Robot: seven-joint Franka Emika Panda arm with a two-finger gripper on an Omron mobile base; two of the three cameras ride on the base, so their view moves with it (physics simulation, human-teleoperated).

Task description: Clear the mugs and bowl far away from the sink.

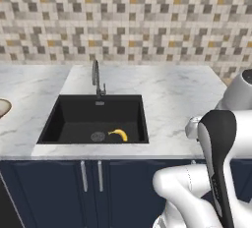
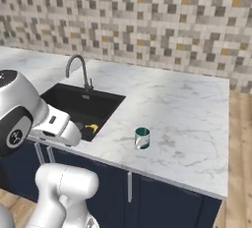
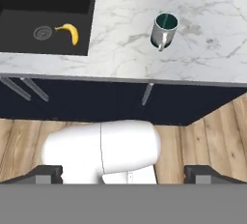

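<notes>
Hand view has my gripper (image 3: 123, 174) hanging out over the wood floor in front of the cabinets, fingers spread wide and holding nothing. From there the silver mug (image 3: 164, 30) with the teal inside sits upright on the marble counter (image 3: 212, 35), well ahead of the fingertips and a bit right. It's near the front edge, right of the sink (image 3: 43, 15), which has a banana (image 3: 70, 32) by the drain. Bowl (image 1: 2, 108) peeks in far left in the left base view.
</notes>
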